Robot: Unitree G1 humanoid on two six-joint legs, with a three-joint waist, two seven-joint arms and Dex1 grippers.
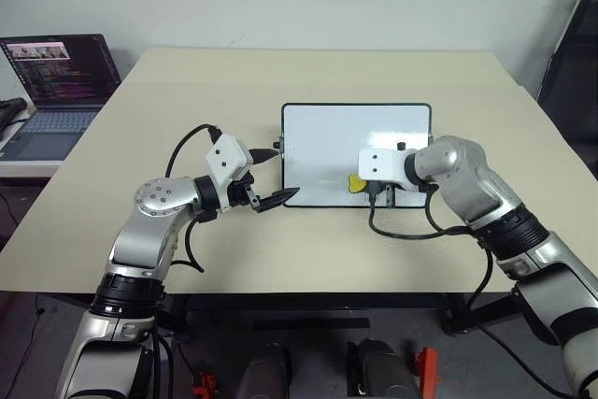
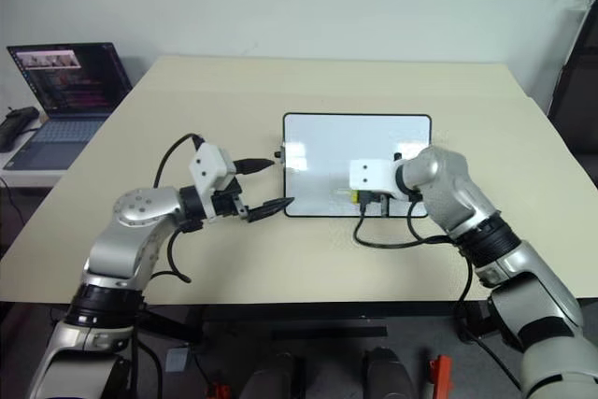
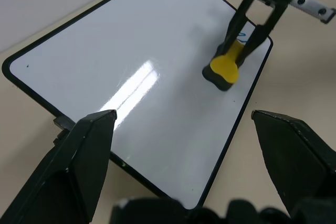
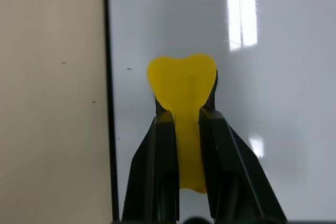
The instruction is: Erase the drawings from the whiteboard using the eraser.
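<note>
Right hand point(image 4: 178, 129) clenched on eraser point(image 4: 182, 85), mid-body: small, light, slightly soft. Left hand point(image 3: 184, 129) released, near glossy, slippery whiteboard point(image 3: 131, 77).

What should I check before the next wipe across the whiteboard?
1. Grip: right gripper shut on the eraser: ok.
2. Eraser over the whiteboard, near its front edge: ok.
3. Eraser base flat against the surface: cannot tell.
4. Drawings left: a blue mark shows behind the right gripper's fingers: not ok, still to erase.
5. Left gripper open by the board's left edge, off the wiping area: ok.
</note>
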